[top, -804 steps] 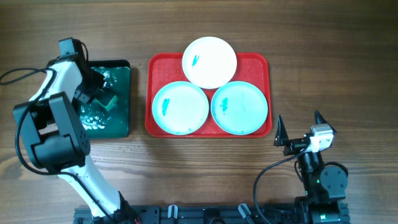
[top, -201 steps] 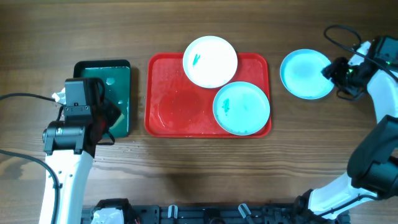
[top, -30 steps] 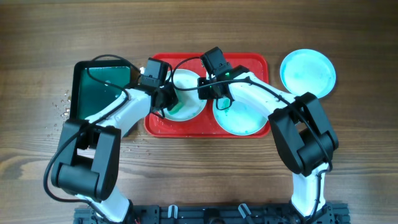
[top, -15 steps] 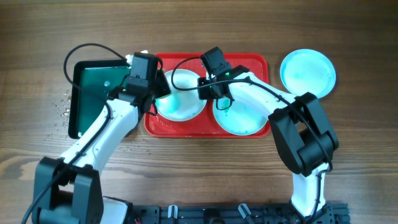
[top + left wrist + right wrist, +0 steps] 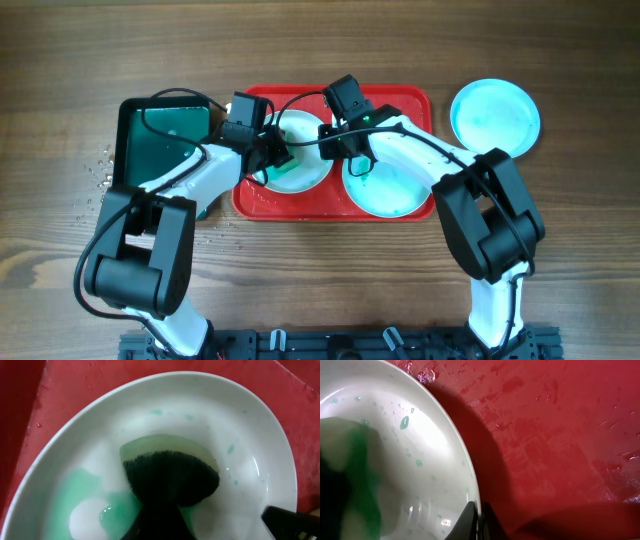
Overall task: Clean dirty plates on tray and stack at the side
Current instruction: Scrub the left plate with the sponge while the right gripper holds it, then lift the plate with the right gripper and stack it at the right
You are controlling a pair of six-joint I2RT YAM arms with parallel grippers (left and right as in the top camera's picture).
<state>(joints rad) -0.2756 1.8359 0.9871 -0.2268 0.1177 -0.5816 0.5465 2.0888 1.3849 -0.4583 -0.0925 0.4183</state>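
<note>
- Left arm (image 5: 192, 178), left of frame: white links, chunky black joint housings.
- Right arm (image 5: 422, 150): had the same white-and-black build.
- Thin black cables (image 5: 300, 97) looped above both wrists.

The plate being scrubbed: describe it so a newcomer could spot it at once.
Find the red tray mid-table; on its left half sits the white plate, where the left gripper presses a green sponge and the right gripper pinches the rim. Unlike the turquoise plate beside it and the turquoise plate on the wood at right, it is white.
</note>
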